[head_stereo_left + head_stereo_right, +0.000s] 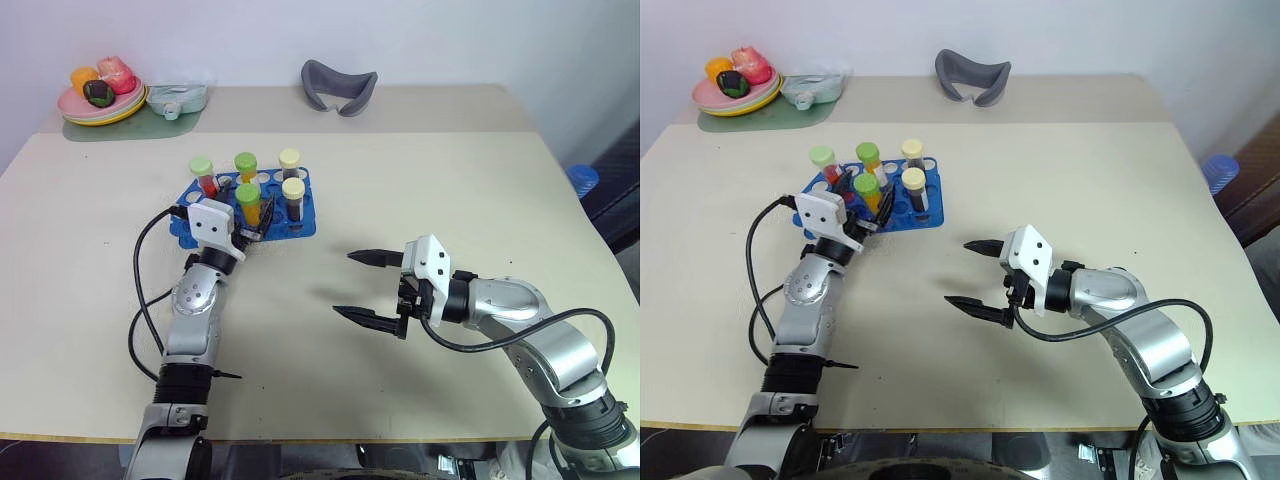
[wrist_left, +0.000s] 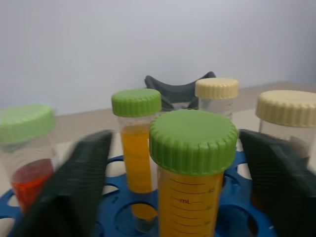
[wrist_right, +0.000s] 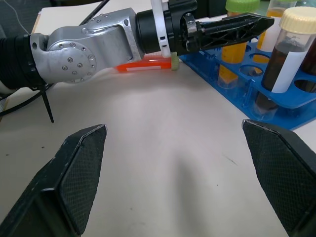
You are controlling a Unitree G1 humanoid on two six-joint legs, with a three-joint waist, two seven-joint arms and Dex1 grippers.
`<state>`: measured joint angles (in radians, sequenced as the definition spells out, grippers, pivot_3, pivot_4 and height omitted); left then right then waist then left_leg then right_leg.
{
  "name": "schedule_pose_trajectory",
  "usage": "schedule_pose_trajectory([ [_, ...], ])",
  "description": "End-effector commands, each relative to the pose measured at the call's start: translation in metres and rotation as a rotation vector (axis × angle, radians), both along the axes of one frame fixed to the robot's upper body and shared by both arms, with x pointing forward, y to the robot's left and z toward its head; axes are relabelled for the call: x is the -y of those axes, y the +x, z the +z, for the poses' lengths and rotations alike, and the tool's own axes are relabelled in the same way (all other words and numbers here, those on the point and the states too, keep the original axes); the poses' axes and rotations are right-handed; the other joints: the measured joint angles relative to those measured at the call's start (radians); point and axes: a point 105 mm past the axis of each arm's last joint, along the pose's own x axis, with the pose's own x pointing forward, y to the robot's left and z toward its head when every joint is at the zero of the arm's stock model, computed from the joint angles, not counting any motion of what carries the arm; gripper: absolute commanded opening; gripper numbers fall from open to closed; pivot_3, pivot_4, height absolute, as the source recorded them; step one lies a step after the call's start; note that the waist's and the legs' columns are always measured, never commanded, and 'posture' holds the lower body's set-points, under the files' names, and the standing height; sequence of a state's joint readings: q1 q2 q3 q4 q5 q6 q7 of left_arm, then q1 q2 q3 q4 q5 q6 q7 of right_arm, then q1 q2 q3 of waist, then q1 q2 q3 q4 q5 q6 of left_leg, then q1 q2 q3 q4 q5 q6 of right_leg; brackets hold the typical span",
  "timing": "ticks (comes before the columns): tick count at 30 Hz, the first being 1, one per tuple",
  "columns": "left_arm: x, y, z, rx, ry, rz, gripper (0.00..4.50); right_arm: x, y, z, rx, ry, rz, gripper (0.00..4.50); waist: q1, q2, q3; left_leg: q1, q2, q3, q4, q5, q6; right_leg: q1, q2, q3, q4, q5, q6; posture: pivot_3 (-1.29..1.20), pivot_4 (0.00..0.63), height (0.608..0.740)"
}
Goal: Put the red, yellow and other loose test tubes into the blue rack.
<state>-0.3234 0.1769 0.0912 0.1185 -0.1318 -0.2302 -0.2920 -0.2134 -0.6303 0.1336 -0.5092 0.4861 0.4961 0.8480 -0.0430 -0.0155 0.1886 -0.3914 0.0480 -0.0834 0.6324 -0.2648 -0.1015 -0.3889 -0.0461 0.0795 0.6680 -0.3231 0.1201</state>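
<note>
Beige counter (image 1: 420, 190) | right wrist view: red tube (image 3: 145, 65) lying behind left arm | left pincer (image 2: 163, 192) spread around green-capped tube (image 2: 192, 168) in blue rack (image 1: 300, 225) | right pincer (image 1: 362, 287) spread over bare counter.

Six clear plastic capped test tubes: five stand in the one bright blue plastic rack (image 1: 285, 229), one lies on the bench (image 1: 420, 180).

Of the standing five, three wear green caps: one with red liquid (image 1: 203, 172) and two with yellow-orange liquid (image 1: 246, 166) (image 1: 249, 200). Two wear pale-yellow caps (image 1: 290, 160) (image 1: 293, 193).

The lying red tube (image 3: 140, 65) makes two red ones.

At the bench's 12 o'clock sits one grey curved piece (image 1: 338, 86). At 10 o'clock there is one stack of plates (image 1: 80, 110) carrying three toy foods, beside one pale green lidded item (image 1: 178, 98).

Two black-fingered hands: left (image 1: 252, 228), right (image 1: 343, 283).
</note>
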Motion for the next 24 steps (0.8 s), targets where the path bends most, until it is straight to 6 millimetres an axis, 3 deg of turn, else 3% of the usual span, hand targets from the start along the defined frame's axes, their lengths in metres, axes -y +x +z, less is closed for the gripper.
schedule_pose_trajectory([
  [1, -0.019, -0.017, 0.036, 0.120, 0.011, 0.035, 4.09, -0.004, -0.007, 0.011, 0.045, 0.017, 0.027, 4.50, 0.000, 0.000, 0.000, 0.000, 0.000, 0.000, 0.000, 0.000, 0.000, 0.000, 0.000, 0.000, 0.000, 0.000, 0.000, 0.00, 0.150, 0.740],
  [7, -0.045, -0.044, 0.080, 0.123, 0.005, 0.024, 4.09, 0.003, -0.007, 0.010, 0.041, 0.006, 0.017, 4.50, 0.001, 0.000, 0.000, 0.000, 0.000, 0.000, 0.000, 0.000, 0.000, 0.000, 0.000, 0.000, 0.000, 0.000, 0.000, 0.00, 0.150, 0.740],
  [12, -0.066, -0.058, 0.110, -0.018, 0.048, 0.013, 4.09, 0.003, -0.005, 0.008, 0.033, -0.001, 0.035, 4.50, -0.003, 0.000, 0.000, 0.000, 0.000, -0.001, 0.000, 0.000, 0.000, 0.000, 0.000, 0.000, 0.000, 0.000, 0.000, 0.00, 0.150, 0.740],
  [15, -0.073, -0.064, 0.090, -0.260, 0.133, 0.007, 4.09, 0.001, -0.003, 0.009, 0.035, 0.001, 0.054, 4.50, -0.004, 0.000, 0.000, 0.000, 0.000, -0.001, -0.001, 0.000, 0.000, 0.000, 0.000, 0.000, 0.001, 0.000, 0.000, 0.00, 0.150, 0.740],
  [20, -0.090, -0.078, 0.028, -0.790, 0.338, 0.091, 4.09, -0.003, -0.002, 0.009, 0.035, -0.002, 0.091, 4.50, -0.003, -0.001, 0.001, 0.001, 0.001, -0.001, -0.001, 0.000, 0.000, 0.000, 0.001, 0.000, 0.001, 0.000, 0.000, 0.00, 0.150, 0.740],
  [24, -0.086, -0.082, 0.022, -0.937, 0.307, 0.080, 4.31, -0.004, -0.002, 0.009, 0.038, -0.005, 0.102, 4.50, 0.002, -0.003, 0.002, 0.000, 0.000, -0.001, -0.001, 0.000, 0.000, 0.000, 0.000, -0.001, 0.000, 0.000, 0.000, 0.00, 0.150, 0.740],
])
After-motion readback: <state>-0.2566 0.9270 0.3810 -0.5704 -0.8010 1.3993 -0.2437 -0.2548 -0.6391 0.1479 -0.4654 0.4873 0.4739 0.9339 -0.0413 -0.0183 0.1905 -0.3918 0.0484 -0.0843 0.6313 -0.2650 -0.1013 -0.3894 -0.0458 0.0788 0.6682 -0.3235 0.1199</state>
